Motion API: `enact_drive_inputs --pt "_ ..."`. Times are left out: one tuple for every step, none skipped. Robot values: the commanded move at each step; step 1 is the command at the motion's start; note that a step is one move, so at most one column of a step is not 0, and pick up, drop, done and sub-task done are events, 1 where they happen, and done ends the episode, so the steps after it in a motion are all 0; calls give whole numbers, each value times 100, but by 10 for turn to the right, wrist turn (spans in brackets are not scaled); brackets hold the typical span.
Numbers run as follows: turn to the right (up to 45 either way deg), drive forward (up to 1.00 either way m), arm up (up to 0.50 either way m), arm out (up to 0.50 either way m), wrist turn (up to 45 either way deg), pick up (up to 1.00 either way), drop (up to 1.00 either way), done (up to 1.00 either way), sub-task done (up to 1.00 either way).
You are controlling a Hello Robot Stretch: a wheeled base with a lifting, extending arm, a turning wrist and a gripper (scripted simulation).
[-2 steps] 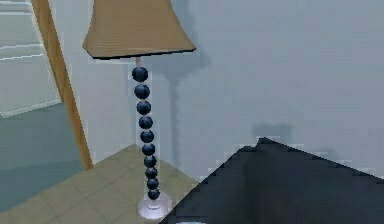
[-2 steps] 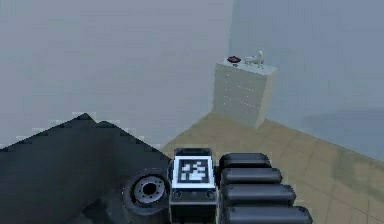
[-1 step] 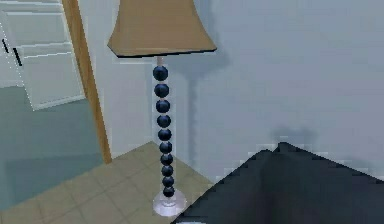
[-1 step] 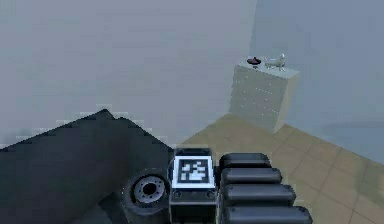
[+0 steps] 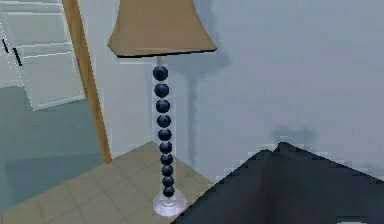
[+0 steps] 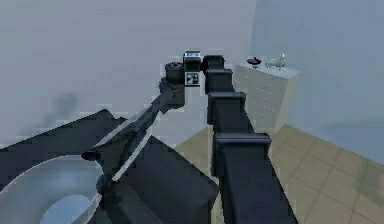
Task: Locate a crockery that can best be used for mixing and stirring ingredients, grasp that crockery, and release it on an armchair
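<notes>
Where gripper points, grey bowl; dark armchair behind.

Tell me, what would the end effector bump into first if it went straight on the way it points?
Probably the pale grey round bowl, seemingly on the black armchair. The end effector points toward it, though depth is unclear.

Dark, square-segmented arm (white black-marked squares at tip)

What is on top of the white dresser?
On the white dresser stand a small dark thing and a pale one; the arm hides its left end.
</notes>
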Motion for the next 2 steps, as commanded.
enact_drive_inputs --pt "0 0 0 0 390 0 0 0 0" --pt "0 0 -38 0 0 0 0 0 0"
